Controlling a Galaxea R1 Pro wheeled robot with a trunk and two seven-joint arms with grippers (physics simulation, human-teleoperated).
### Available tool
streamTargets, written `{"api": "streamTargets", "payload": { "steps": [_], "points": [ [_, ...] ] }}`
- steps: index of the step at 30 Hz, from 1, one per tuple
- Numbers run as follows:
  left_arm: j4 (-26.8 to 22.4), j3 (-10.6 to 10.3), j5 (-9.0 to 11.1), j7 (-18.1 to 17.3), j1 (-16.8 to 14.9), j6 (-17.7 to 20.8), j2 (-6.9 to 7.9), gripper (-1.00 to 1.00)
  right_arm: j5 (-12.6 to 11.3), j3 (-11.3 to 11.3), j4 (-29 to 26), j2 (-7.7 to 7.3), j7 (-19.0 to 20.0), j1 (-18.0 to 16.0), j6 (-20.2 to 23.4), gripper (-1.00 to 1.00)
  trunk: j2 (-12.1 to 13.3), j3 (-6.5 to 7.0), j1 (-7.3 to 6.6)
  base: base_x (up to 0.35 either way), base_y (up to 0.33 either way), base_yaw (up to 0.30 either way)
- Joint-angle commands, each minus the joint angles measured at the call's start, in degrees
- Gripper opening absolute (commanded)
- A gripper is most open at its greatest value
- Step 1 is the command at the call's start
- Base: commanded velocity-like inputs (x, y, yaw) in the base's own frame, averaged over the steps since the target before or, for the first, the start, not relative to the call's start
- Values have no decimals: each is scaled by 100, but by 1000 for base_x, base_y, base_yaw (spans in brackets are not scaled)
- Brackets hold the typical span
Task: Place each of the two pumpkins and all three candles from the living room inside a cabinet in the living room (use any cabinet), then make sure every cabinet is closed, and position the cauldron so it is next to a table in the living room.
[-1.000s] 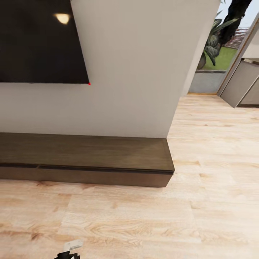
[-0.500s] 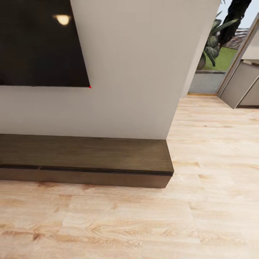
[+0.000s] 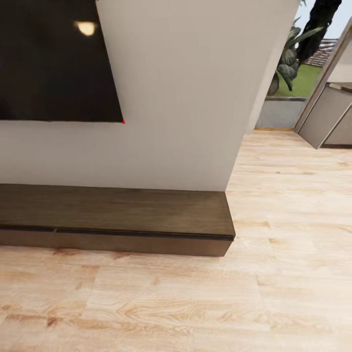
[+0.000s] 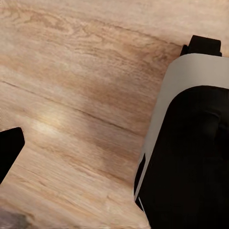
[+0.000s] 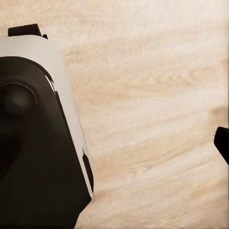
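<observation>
The cabinet [image 3: 122,210], a long low dark-brown wood unit, runs along the white wall in the head view and ends at right of centre. Its flat drawer fronts [image 3: 142,243] sit flush and its plank top is bare. The pumpkins, candles, cauldron and table are out of view. In the left wrist view one black fingertip [image 4: 9,149] shows at the frame edge over the wood floor. In the right wrist view one black fingertip [image 5: 223,143] likewise shows at the edge. Nothing is seen held by either.
A black TV screen [image 3: 54,63] hangs on the wall above the cabinet. Light wood floor [image 3: 176,298] spreads in front and to the right, toward a glass opening with plants [image 3: 293,58] and grey kitchen units [image 3: 332,117]. The robot's white-and-black body [image 4: 191,143] is beside both wrists.
The head camera has shifted slightly, so the wall and cabinet sit a little lower in the picture. The piece of the left gripper at the bottom edge has dropped out of the head view.
</observation>
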Motion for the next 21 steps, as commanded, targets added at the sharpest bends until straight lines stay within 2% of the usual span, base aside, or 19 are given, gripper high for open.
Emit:
{"api": "streamTargets", "payload": {
  "steps": [1, 5, 10, 21],
  "points": [
    [-19, -53, 32, 28, 57, 47, -7, 100, -58, 48, 22, 3, -11, -1, -14, 100, 40, 15, -23, 0, 0, 0],
    [-18, -53, 29, 30, 287, 30, -29, 100, -63, 40, 38, -4, -10, -1, -20, 100, 200, 87, -111, 0, 0, 0],
    [-18, -52, 28, 34, 549, 16, -32, 100, -71, 36, 77, -13, -10, -1, -21, 100, 200, 87, -111, 0, 0, 0],
    [-18, -44, 55, 35, 680, 12, 0, 100, -68, 35, 77, -1, -10, -1, -21, 100, 200, 87, -111, 0, 0, 0]
  ]
}}
